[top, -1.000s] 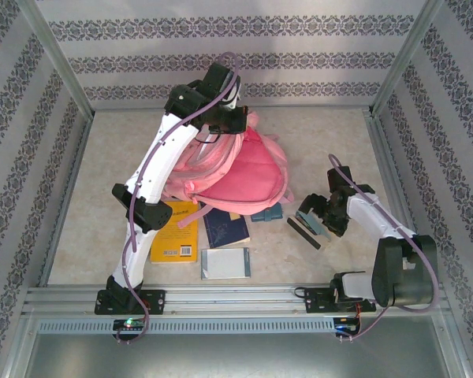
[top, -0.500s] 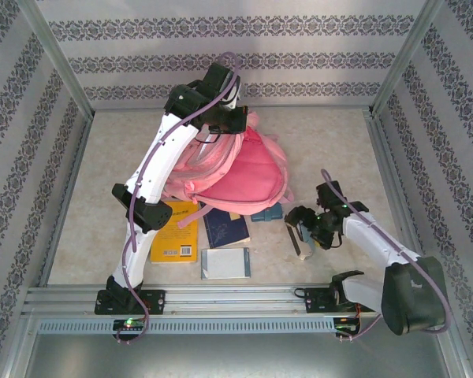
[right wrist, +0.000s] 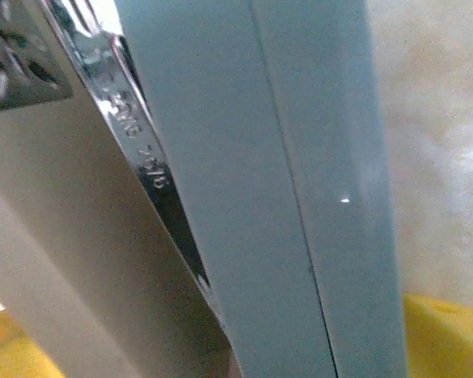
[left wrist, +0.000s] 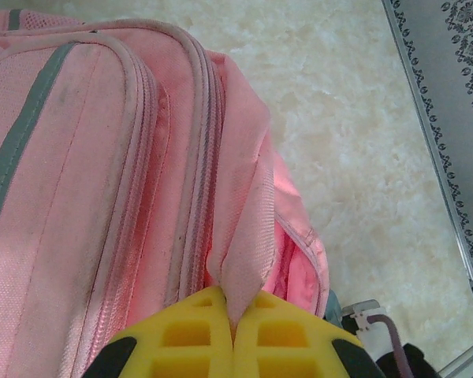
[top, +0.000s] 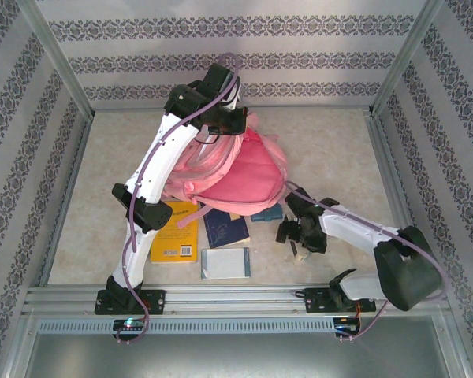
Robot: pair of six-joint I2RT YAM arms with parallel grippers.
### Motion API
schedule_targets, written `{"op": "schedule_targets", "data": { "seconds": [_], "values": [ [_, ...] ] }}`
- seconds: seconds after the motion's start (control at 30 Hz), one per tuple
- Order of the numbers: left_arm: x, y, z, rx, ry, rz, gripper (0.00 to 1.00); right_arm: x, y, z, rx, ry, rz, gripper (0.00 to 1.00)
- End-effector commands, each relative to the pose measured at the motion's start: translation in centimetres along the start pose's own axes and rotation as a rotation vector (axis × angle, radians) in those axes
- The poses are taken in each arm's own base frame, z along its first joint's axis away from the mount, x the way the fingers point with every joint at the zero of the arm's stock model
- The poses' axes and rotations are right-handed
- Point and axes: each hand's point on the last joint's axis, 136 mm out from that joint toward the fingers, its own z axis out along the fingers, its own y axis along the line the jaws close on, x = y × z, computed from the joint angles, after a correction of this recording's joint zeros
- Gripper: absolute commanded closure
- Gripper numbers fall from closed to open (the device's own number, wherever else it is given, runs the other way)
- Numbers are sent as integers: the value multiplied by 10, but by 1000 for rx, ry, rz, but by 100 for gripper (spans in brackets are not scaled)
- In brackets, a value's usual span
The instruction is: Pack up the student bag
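Note:
The student bag (top: pixel 248 169), a big pink backpack, lies mid-table with its opening toward the near side. My left gripper (top: pixel 225 126) is at the bag's far top, shut on a fold of its pink fabric (left wrist: pixel 240 236), which is pulled up between the yellow fingers (left wrist: pixel 181 335); the left gripper (left wrist: pixel 235 319) has no gap. My right gripper (top: pixel 297 235) is just right of the bag's near corner, open around a grey-blue book (top: pixel 297 248). In the right wrist view the book (right wrist: pixel 299 197) sits between the yellow fingers (right wrist: pixel 449 331) of the right gripper (right wrist: pixel 236 346).
A yellow book (top: pixel 176 230), a dark blue book (top: pixel 225 228) and a pale grey notebook (top: pixel 225 263) lie in front of the bag. A teal item (top: pixel 266 213) pokes out under the bag's near edge. A metal rail (top: pixel 221 299) borders the near side; patterned walls enclose the table.
My right arm has moved toward the near side and a little left. The left arm and bag have stayed put.

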Motion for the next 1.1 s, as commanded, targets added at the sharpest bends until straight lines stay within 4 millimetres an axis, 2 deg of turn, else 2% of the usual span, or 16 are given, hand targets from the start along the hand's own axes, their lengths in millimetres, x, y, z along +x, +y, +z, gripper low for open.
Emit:
{"op": "schedule_targets", "data": {
  "seconds": [0.0,0.23,0.5,0.77,0.9,1.07],
  "values": [
    [-8,1,-32,5,-54,7,100,-6,-6,-5,63,-63,-43,8],
    [-6,2,-37,-1,-55,7,100,-7,2,-13,11,-87,-51,35],
    [-7,2,-40,-4,-61,11,100,-2,-2,-17,-6,-96,-25,44],
    [-7,3,-40,-8,-62,18,100,2,-6,-23,-16,-105,8,46],
    [-7,3,-43,-8,-66,19,100,4,-13,-31,-4,-117,34,48],
    [-7,4,-46,-8,-68,16,100,1,-17,-52,-34,-178,55,48]
  ]
}}
